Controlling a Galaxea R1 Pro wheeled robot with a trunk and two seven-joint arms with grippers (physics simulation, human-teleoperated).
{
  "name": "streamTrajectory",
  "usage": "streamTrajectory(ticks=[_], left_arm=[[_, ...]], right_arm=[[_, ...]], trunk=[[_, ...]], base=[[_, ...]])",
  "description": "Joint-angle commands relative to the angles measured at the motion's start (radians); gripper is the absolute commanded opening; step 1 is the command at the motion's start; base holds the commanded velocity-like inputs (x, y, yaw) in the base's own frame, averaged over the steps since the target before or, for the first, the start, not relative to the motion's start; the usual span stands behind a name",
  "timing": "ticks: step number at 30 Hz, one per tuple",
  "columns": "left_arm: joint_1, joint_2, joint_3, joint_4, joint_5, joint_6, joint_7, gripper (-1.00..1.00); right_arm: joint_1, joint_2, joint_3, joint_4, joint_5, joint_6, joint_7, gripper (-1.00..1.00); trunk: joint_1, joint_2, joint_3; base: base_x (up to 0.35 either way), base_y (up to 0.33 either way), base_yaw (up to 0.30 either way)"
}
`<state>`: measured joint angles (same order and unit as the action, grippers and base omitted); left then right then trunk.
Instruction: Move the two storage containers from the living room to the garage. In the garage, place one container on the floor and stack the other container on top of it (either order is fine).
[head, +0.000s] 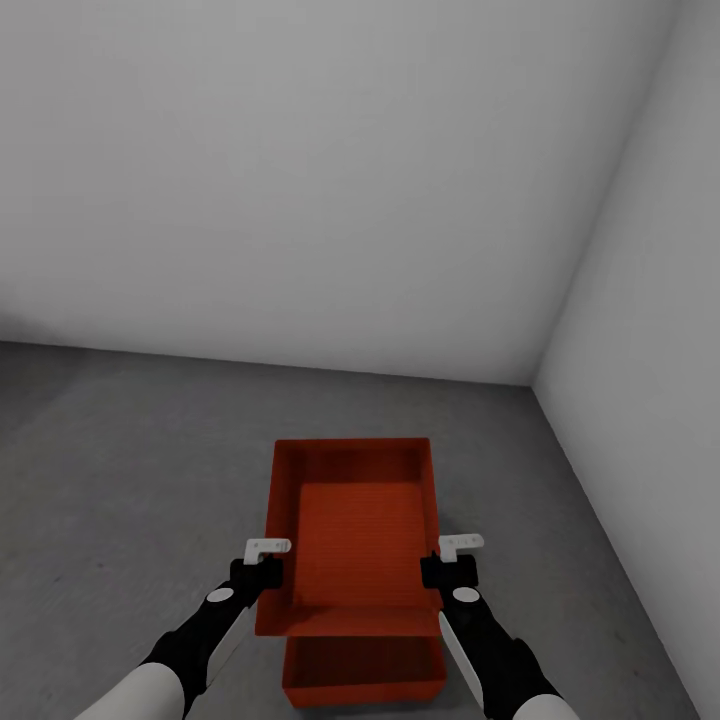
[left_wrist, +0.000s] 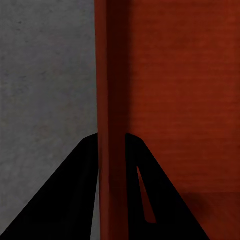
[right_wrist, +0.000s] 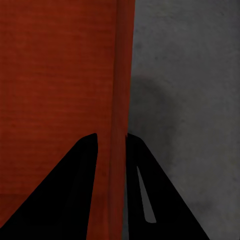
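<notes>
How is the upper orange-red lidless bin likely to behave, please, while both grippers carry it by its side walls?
The upper orange-red lidless bin probably stays stiff: its walls look straight. Empty, it is likely light. Held only by the left gripper and right gripper on thin rims, it might slip or tilt.

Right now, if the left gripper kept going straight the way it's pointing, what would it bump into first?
The left gripper is already straddling the side wall of the upper storage container. Going straight on, it would probably seat deeper on that wall, then press it down toward the floor.

Two storage containers (head: 355, 520) (orange-red, alike), two hands (head: 268, 562)
</notes>
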<state>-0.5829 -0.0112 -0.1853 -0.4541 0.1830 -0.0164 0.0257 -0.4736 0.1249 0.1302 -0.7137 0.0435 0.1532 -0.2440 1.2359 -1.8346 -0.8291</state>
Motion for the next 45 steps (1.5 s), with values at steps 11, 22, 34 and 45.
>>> streamTrajectory(ticks=[11, 22, 34, 45], left_arm=[[0.0, -0.001, -0.044, 0.005, 0.015, -0.002, -0.007, -1.0], [0.0, -0.001, -0.045, 0.005, 0.015, -0.002, -0.007, -1.0], [0.0, -0.001, -0.045, 0.005, 0.015, -0.002, -0.007, -1.0], [0.0, -0.001, -0.045, 0.005, 0.015, -0.002, -0.007, -1.0]], right_arm=[[0.0, 0.03, 0.045, -0.013, 0.009, -0.003, 0.002, -1.0], [0.0, 0.03, 0.045, -0.013, 0.009, -0.003, 0.002, -1.0], [0.0, 0.03, 0.045, -0.013, 0.009, -0.003, 0.002, -1.0], [0.0, 0.03, 0.045, -0.013, 0.008, -0.004, 0.002, -1.0]], trunk=[[0.0, 0.0, -0.008], [0.0, 0.0, -0.025], [0.0, 0.0, -0.044], [0.0, 0.0, -0.057]], base=[[0.0, 0.0, 0.0], [0.0, 0.0, 0.0], [0.0, 0.0, 0.0], [0.0, 0.0, 0.0]])
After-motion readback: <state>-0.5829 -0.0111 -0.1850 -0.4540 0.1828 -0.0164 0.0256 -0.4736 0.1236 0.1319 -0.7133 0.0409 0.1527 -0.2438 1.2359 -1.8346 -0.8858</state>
